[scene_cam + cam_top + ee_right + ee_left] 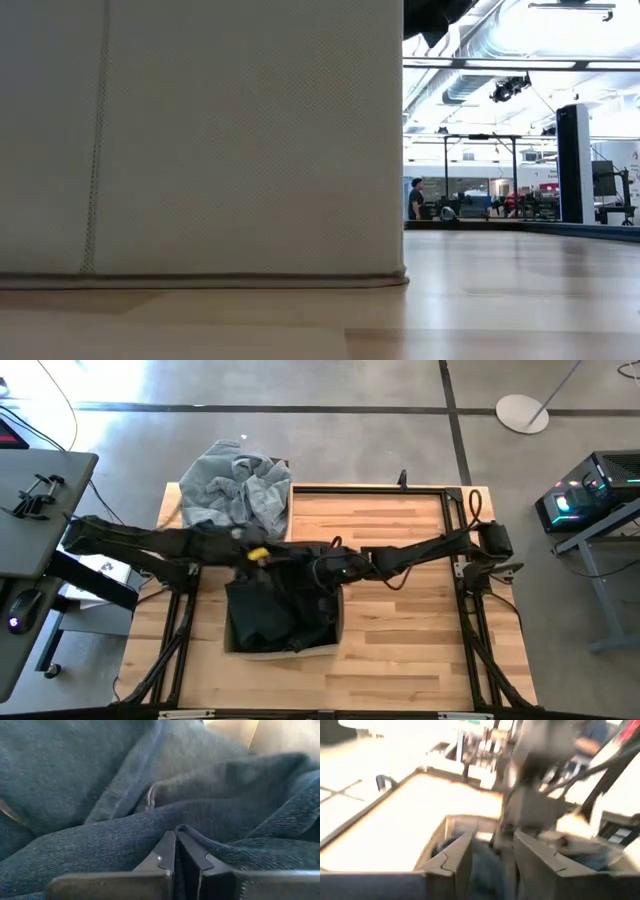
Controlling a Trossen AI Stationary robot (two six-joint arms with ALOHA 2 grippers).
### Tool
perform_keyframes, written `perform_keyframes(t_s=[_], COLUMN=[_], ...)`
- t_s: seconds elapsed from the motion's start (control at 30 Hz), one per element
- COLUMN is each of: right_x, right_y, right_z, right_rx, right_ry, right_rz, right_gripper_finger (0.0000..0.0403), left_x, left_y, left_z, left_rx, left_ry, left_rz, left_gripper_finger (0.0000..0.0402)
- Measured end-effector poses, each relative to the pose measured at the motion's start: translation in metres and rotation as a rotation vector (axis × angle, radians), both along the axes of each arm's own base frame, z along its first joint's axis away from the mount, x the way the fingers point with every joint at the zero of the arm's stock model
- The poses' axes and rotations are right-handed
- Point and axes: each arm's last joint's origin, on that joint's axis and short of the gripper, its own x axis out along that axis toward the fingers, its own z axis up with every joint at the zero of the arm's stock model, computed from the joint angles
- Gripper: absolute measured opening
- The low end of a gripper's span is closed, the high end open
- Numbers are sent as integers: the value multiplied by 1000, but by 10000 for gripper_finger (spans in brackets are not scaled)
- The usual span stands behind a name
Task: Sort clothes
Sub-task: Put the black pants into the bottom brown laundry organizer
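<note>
A beige bin (pixel 290 650) near the table's middle holds dark clothes (pixel 268 615), among them dark denim (pixel 100 845). A second bin (pixel 287 464) at the far left holds a heap of grey and pale clothes (pixel 235 485). My right gripper (pixel 320 572) is down in the near bin, shut on dark denim (pixel 176 851). My left gripper (pixel 492 857) is open and empty above the near bin's far edge (pixel 265 556), with denim showing below its fingers. My right gripper pinches a raised fold of the dark denim (pixel 182 831) between its two fingers, which stand almost together. The fingers come into the bin from above. The denim still lies on the other dark clothes in the bin.
In the low view the near bin's beige wall (pixel 200 140) fills the left side. Bare wooden table (pixel 400 630) lies to the right of the bins. A black frame (pixel 370 487) runs around the table's far part. A person (pixel 415 198) stands far back in the room.
</note>
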Motion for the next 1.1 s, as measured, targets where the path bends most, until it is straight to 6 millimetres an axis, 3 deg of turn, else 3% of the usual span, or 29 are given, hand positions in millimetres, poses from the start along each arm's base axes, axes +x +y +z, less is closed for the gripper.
perform_keyframes(t_s=[0.1,0.23,0.43,0.6,0.87,1.03,1.1], right_x=[-1,-3,1,14,13,4,-1], right_y=[-10,-24,-26,-19,6,23,26], right_z=[-12,-20,-14,23,107,161,169], right_rx=[17,77,92,65,-59,-146,-223], right_ry=[88,168,154,163,191,32,1], right_rz=[-24,-71,-28,11,128,94,17], right_gripper_finger=[0,0,8,58,179,203,203], left_x=[-19,-40,-43,-34,-33,-30,-29], left_y=[-1,-9,-26,-38,-51,-50,-49], left_z=[20,31,29,23,33,24,15], left_rx=[3,-14,-11,-68,-165,-186,-178], left_ry=[-70,-116,-97,-72,-185,-114,-39], left_rz=[-36,-171,-268,-274,-320,-227,-164], left_gripper_finger=[142,141,134,131,131,131,131])
